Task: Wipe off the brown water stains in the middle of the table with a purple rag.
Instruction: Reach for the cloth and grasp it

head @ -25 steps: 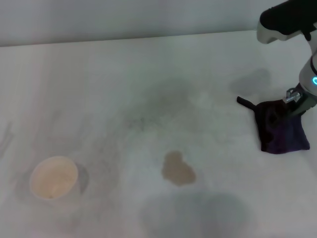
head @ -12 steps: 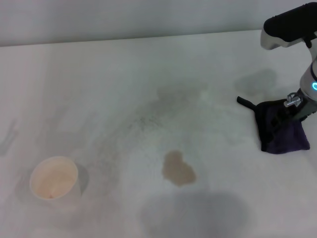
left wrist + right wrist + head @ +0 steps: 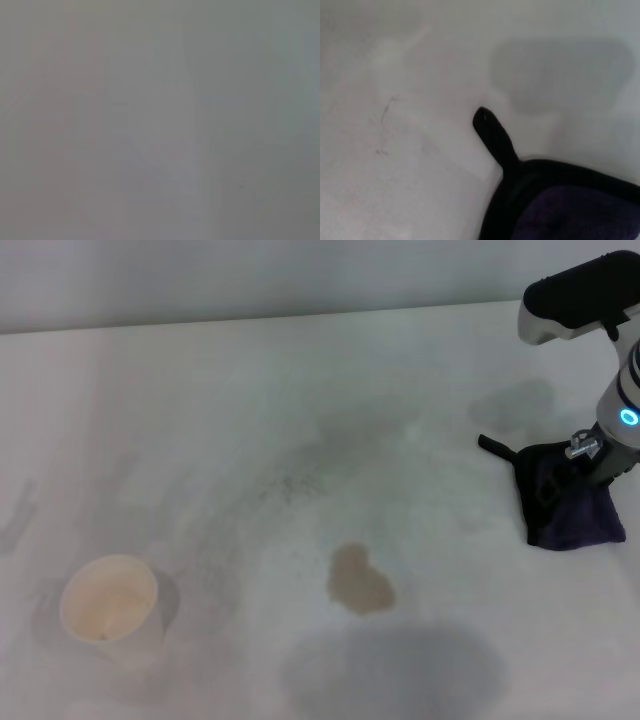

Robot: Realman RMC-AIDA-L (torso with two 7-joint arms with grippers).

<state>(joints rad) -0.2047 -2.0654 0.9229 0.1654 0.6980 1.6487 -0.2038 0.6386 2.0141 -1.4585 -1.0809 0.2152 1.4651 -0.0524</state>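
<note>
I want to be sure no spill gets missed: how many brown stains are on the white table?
1. The tan-brown liquid blotch lies mid-table on the white tabletop, between the paper cup and the dark purple folded rag at the right gripper. Other marks are faint grey smudges.

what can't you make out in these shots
- Right gripper: in the head view the wrist covers its fingers where they meet the purple rag; grip unclear. The right wrist view shows only rag and table.
- Left gripper: in no view; the left wrist view is blank grey.
- Paper cup: contents unreadable.
- Brown water stains: wetness unclear.
</note>
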